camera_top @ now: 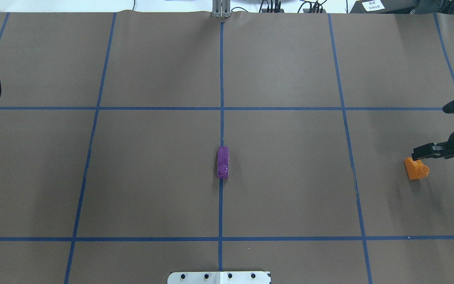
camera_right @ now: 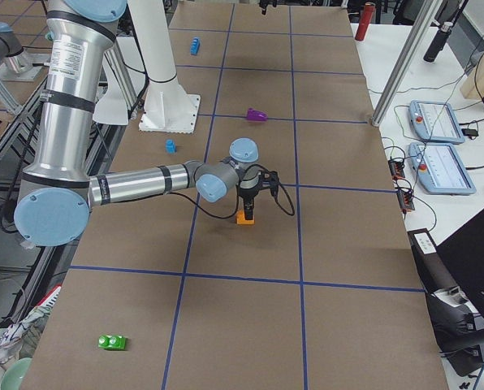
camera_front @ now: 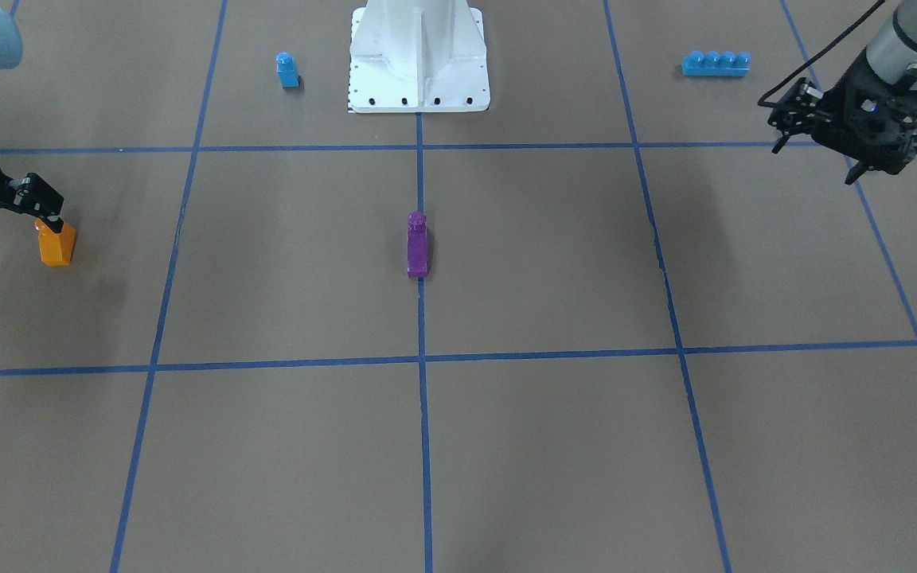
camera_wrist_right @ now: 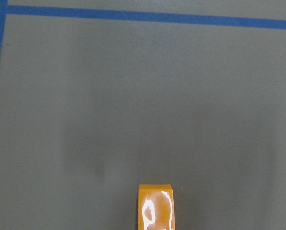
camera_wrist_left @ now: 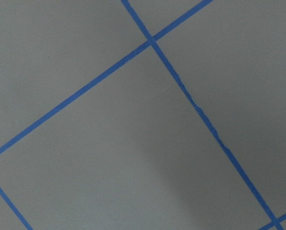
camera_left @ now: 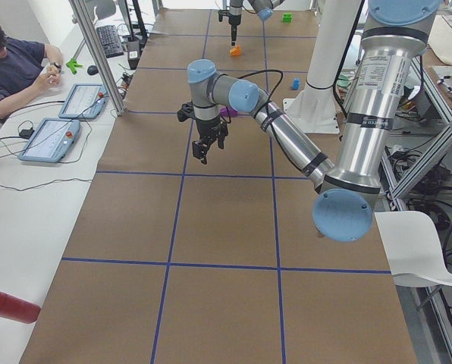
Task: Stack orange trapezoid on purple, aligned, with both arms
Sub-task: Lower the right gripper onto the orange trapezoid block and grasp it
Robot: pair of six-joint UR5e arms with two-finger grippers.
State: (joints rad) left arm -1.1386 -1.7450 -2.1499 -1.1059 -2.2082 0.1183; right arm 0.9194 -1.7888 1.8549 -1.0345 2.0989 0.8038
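Observation:
The orange trapezoid stands on the brown table at the robot's far right; it also shows in the overhead view, the right-side view and the right wrist view. My right gripper hangs just above it, pointing down, jaws apart and empty. The purple brick lies on the centre tape line, far from both grippers. My left gripper hovers open and empty over the table's left side.
A small blue single-stud brick and a long blue four-stud brick sit on either side of the white pedestal. A green brick lies at the table's right end. An operator sits at the side bench.

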